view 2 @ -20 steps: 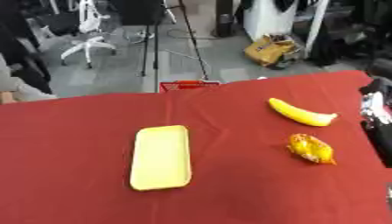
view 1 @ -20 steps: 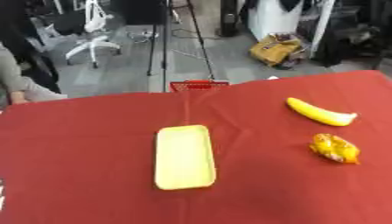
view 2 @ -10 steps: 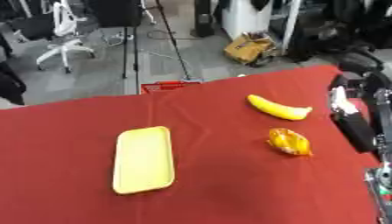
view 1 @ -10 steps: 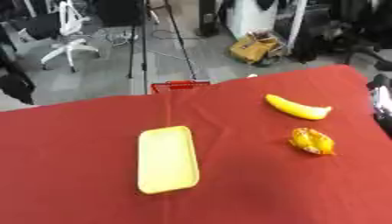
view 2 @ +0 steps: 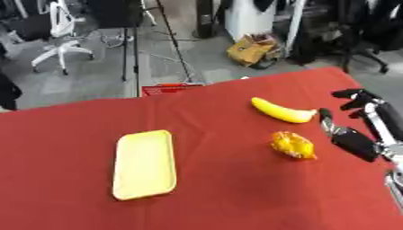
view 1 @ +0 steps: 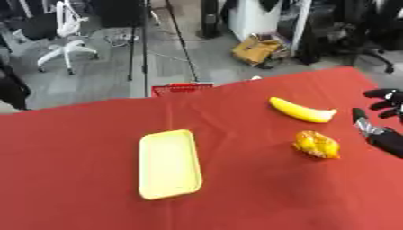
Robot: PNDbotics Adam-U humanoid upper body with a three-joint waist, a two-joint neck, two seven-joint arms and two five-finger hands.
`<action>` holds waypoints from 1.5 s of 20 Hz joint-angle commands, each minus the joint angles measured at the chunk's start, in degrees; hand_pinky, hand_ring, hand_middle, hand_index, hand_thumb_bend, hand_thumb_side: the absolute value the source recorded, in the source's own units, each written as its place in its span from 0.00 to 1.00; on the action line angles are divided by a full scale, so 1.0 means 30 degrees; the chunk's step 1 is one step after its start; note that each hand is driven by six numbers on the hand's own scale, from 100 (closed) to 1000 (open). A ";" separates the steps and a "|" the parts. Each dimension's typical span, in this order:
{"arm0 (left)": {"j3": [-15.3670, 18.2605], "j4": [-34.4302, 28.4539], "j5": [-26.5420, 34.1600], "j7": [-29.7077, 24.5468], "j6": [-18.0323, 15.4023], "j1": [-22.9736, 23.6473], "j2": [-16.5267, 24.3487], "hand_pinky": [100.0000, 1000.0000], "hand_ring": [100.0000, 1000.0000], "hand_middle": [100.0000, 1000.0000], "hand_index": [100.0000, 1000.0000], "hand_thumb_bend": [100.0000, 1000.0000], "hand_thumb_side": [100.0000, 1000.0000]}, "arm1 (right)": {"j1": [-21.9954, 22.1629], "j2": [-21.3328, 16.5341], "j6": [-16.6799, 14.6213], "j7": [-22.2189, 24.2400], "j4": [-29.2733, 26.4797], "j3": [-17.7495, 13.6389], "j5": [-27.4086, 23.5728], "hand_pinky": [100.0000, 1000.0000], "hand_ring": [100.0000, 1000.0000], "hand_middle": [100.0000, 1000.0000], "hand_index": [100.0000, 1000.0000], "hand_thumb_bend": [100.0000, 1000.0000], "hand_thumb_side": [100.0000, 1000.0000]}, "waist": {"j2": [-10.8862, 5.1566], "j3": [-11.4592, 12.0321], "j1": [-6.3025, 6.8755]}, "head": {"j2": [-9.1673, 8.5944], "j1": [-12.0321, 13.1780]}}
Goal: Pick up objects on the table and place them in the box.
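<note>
A yellow banana (view 2: 283, 112) lies on the red table (view 2: 220, 188) toward the back right. In front of it sits a crumpled orange and yellow item (view 2: 293, 145). A shallow pale yellow box (view 2: 144, 163) rests left of centre. My right hand (view 2: 358, 120) hovers open just right of the banana and the orange item, fingers spread, touching neither. My left hand shows in no view.
A small red basket (view 1: 182, 88) stands on the floor just past the table's far edge. Office chairs, a tripod and a brown bag lie beyond on the grey floor.
My right hand has come in from the right edge toward the banana and the orange item. The camera has shifted, so the whole scene sits differently.
</note>
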 commanded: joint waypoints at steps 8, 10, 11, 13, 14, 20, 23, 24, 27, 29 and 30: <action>0.0004 -0.0170 0.0049 -0.0155 -0.0035 -0.0108 0.0456 0.66 0.76 0.83 0.84 0.82 0.99 | -0.1846 -0.1978 -0.0583 0.2233 0.3305 0.0782 0.3935 0.71 0.79 0.84 0.84 0.28 0.48 | -0.0076 0.0155 -0.0362 | -0.0112 0.0135; 0.0013 -0.0174 0.0054 -0.0151 -0.0032 -0.0102 0.0466 0.66 0.76 0.83 0.84 0.82 0.99 | -0.1950 -0.1982 -0.0576 0.2257 0.3556 0.0841 0.4409 0.71 0.79 0.84 0.84 0.28 0.48 | -0.0070 0.0173 -0.0358 | -0.0115 0.0134; 0.0015 -0.0176 0.0056 -0.0150 -0.0031 -0.0102 0.0468 0.66 0.76 0.83 0.84 0.82 0.99 | -0.1980 -0.1972 -0.0582 0.2259 0.3625 0.0856 0.4544 0.71 0.79 0.84 0.84 0.28 0.48 | -0.0070 0.0176 -0.0358 | -0.0118 0.0137; 0.0015 -0.0191 0.0058 -0.0147 -0.0037 -0.0106 0.0455 0.66 0.76 0.83 0.84 0.82 0.99 | -0.2019 -0.1961 -0.0581 0.2241 0.3719 0.0872 0.4646 0.71 0.79 0.84 0.84 0.28 0.48 | -0.0067 0.0182 -0.0356 | -0.0142 0.0164; 0.0011 -0.0194 0.0057 -0.0151 -0.0038 -0.0103 0.0452 0.66 0.76 0.83 0.84 0.82 0.99 | -0.2034 -0.1963 -0.0564 0.2218 0.3754 0.0874 0.4679 0.71 0.79 0.84 0.84 0.28 0.48 | -0.0067 0.0182 -0.0355 | -0.0153 0.0175; 0.0023 -0.0207 0.0052 -0.0138 -0.0030 -0.0088 0.0444 0.66 0.76 0.83 0.84 0.82 0.99 | -0.2155 -0.1954 -0.0444 0.2065 0.3808 0.0930 0.4790 0.71 0.79 0.84 0.84 0.30 0.48 | -0.0077 0.0162 -0.0347 | -0.0139 0.0118; -0.0006 -0.0201 0.0070 -0.0166 -0.0037 -0.0083 0.0420 0.66 0.76 0.83 0.84 0.82 0.99 | -0.2339 -0.1888 -0.0408 0.2062 0.3901 0.1056 0.4808 0.70 0.78 0.84 0.85 0.36 0.46 | -0.0079 0.0159 -0.0346 | -0.0139 0.0070; -0.0009 -0.0201 0.0074 -0.0173 -0.0040 -0.0081 0.0418 0.66 0.76 0.83 0.84 0.82 0.99 | -0.2441 -0.1857 -0.0404 0.2093 0.3991 0.1119 0.4814 0.70 0.78 0.84 0.86 0.37 0.46 | -0.0082 0.0164 -0.0343 | -0.0142 0.0057; -0.0009 -0.0198 0.0079 -0.0186 -0.0035 -0.0079 0.0437 0.66 0.76 0.83 0.84 0.82 0.99 | -0.2777 -0.1781 -0.0481 0.2255 0.4354 0.1354 0.4783 0.70 0.78 0.83 0.87 0.42 0.45 | -0.0086 0.0181 -0.0329 | -0.0139 -0.0005; -0.0016 -0.0197 0.0097 -0.0195 -0.0038 -0.0079 0.0419 0.66 0.76 0.83 0.84 0.82 0.99 | -0.3039 -0.1705 -0.0590 0.2404 0.4688 0.1526 0.4649 0.69 0.77 0.83 0.87 0.43 0.45 | -0.0085 0.0190 -0.0324 | -0.0117 -0.0022; -0.0021 -0.0192 0.0099 -0.0200 -0.0037 -0.0074 0.0417 0.66 0.76 0.83 0.84 0.82 0.99 | -0.3130 -0.1685 -0.0641 0.2452 0.4824 0.1587 0.4593 0.69 0.77 0.83 0.87 0.43 0.45 | -0.0086 0.0192 -0.0322 | -0.0108 -0.0024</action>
